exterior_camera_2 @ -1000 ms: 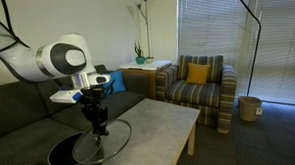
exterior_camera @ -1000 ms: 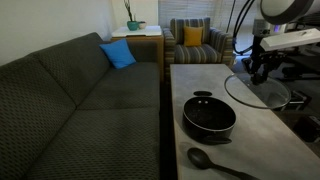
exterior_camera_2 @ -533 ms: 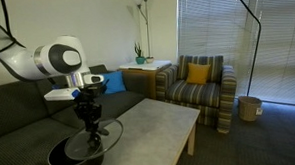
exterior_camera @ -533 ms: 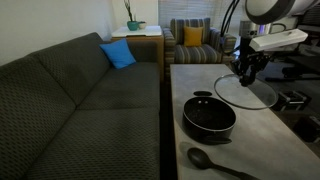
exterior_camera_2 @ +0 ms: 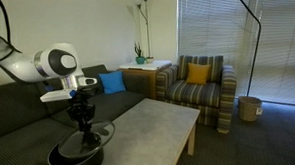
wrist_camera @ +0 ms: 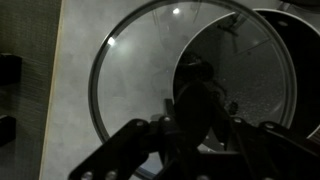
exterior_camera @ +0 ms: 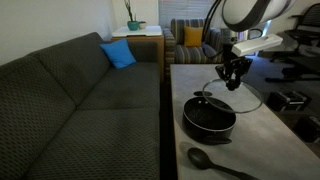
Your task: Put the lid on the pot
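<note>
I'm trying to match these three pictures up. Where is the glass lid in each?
Exterior view: lid right of centre, partly over the pot.
Exterior view: lid lower left, just above the pot.
Wrist view: lid fills the middle, pot at right.
Shared landmark: the pot.

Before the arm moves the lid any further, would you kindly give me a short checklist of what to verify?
1. Grip: the gripper is shut on the lid at its centre: ok.
2. Lid off the table: it hangs above the table in both exterior views: ok.
3. Lid centred over the pot: the wrist view shows the pot under only one side of the lid: not ok.
4. Pot interior free: it looks empty: ok.
5. Spoon out of the way: it lies on the table apart from the pot: ok.
6. Lid level: cannot tell.
</note>
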Controlling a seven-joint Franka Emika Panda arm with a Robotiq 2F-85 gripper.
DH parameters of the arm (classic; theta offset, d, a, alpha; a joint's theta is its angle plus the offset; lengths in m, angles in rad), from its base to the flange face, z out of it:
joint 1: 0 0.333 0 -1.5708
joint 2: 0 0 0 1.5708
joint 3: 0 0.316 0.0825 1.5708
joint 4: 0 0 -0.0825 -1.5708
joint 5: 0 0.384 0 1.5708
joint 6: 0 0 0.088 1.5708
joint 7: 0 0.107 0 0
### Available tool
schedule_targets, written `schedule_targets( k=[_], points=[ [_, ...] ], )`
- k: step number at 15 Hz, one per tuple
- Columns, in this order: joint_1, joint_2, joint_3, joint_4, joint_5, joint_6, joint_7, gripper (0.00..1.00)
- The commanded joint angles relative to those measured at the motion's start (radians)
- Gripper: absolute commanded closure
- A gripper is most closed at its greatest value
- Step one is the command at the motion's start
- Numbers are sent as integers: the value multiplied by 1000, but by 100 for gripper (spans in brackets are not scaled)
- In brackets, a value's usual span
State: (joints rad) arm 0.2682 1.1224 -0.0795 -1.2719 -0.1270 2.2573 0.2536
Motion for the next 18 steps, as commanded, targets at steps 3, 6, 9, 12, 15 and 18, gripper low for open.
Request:
schedule_targets(
  k=[3, 6, 9, 12, 15, 18],
  points=[
    [31, 171, 16, 284, -27, -168, -35, 86],
    [41, 234, 26, 347, -25, -112, -43, 86],
    [30, 269, 59, 362, 2, -26, -76, 86],
    [18, 280, 96, 348, 10, 40, -127, 86],
    [5, 270, 107, 334, 13, 59, -144, 86],
    [-1, 261, 115, 320, 13, 53, -135, 86]
  ],
)
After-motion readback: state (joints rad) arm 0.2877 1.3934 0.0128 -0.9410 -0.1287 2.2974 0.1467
